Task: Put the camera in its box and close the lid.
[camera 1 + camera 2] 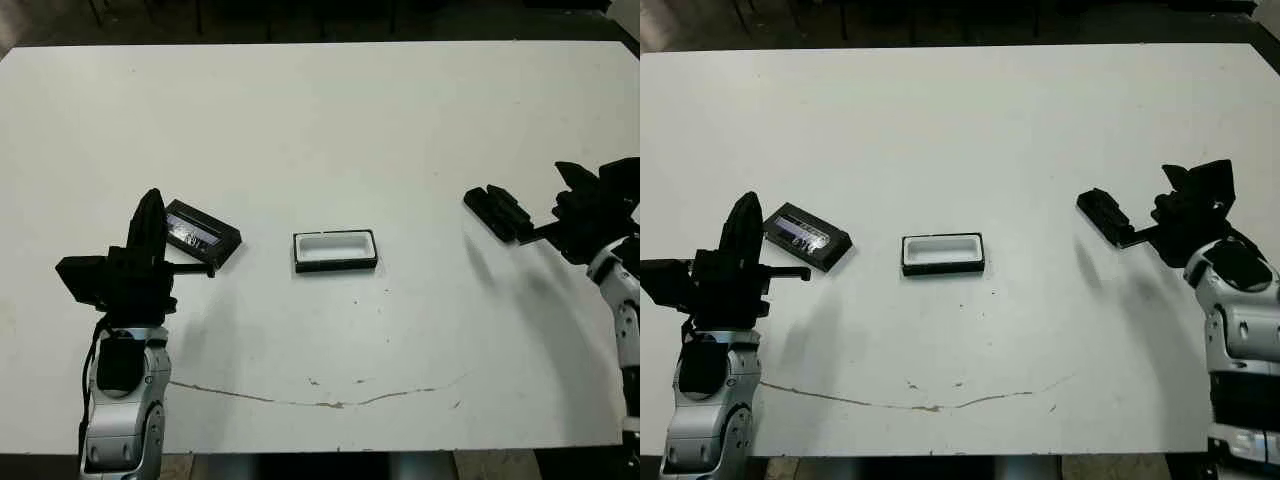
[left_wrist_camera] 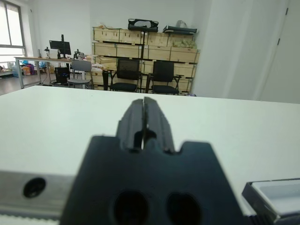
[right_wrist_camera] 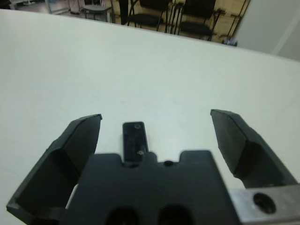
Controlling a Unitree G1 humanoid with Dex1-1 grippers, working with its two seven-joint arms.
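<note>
1. Head views: the camera [image 1: 497, 212] lies on the bench [image 1: 400, 120] near its right edge, just in front of the right tool [image 1: 592, 200]. The box [image 1: 335, 250] sits open, white lining up, about mid-bench. The lid [image 1: 201, 233] lies apart from it toward the left edge, beside the left tool [image 1: 150, 215].
2. Left wrist view: the two fingers [image 2: 152, 121] are pressed together with nothing between them. This arm looks idle and is best kept clear of the box for now.
3. Right wrist view: the fingers [image 3: 79, 140] are spread wide and hold nothing. The camera's end shows on the bench between them, left of centre and partly hidden by the tool's body.
4. The step in hand looks to be picking up the camera. Get it centred between the fingers, lower until they straddle its long sides, then close squarely so that it does not twist. Carry it level, its long side in line with the box, so it drops in without catching the rim
</note>
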